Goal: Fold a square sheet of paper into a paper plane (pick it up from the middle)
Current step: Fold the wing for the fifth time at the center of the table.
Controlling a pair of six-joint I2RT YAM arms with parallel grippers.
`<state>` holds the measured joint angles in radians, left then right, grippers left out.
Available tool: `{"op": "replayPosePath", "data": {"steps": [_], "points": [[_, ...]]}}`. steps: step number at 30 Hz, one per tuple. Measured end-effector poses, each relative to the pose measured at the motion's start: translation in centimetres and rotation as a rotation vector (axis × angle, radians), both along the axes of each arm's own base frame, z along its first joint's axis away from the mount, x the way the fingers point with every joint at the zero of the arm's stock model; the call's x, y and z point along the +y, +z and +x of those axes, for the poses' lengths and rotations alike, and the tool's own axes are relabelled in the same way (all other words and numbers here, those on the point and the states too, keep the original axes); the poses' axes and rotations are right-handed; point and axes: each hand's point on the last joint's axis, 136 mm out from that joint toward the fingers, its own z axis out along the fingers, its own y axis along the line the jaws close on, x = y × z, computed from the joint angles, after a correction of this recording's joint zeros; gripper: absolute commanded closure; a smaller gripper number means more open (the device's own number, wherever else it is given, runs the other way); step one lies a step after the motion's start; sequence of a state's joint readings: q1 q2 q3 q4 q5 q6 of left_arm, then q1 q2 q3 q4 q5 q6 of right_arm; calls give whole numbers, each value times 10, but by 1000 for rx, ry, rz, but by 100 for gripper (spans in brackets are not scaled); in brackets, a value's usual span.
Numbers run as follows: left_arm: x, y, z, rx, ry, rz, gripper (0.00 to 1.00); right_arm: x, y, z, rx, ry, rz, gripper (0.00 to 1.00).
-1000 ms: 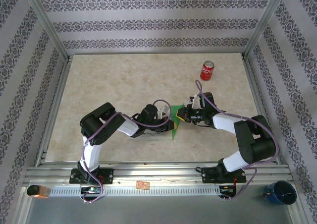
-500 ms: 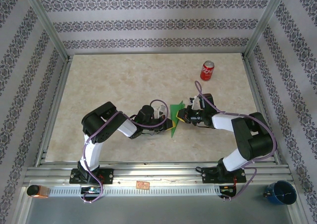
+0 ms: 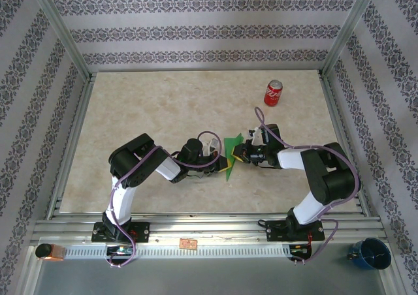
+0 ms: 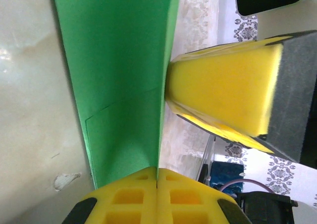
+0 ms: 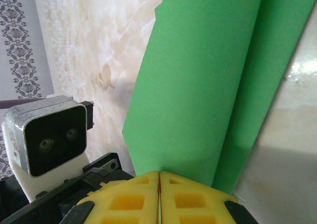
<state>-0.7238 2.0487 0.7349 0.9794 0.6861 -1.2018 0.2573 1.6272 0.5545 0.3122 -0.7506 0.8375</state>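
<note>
Paper plane [image 4: 119,60] in left end effector [image 4: 157,177] and right end effector [image 5: 159,177]

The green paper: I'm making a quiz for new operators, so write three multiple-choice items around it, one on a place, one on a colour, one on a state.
1. Where is the red soda can relative to the green paper?
A) on top of it
B) farther back on the table, to the right
C) at the near left edge

2. What colour are the hands' pads?
A) blue
B) white
C) yellow

3. How do the left hand and right hand stand?
A) both shut on the paper
B) both open above it
C) one open, resting on the can

Answers:
1 B: the top view shows the can apart from the paper, beyond it.
2 C: both wrist views show yellow foam.
3 A: in each wrist view the pads meet with the paper's edge pinched between them.
</note>
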Motion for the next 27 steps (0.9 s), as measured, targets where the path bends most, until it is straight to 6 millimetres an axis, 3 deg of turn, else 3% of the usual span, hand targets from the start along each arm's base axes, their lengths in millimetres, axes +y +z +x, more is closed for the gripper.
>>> {"op": "replayPosePath", "data": {"steps": [12, 18, 27], "points": [[1, 7, 5, 56, 1, -33, 100, -1, 2, 4, -19, -7, 5, 88], [5, -2, 10, 128, 31, -52, 100, -2, 5, 7, -33, -11, 13, 88], [6, 1, 15, 145, 46, -92, 100, -1, 4, 11, -23, -15, 33, 87]]}}
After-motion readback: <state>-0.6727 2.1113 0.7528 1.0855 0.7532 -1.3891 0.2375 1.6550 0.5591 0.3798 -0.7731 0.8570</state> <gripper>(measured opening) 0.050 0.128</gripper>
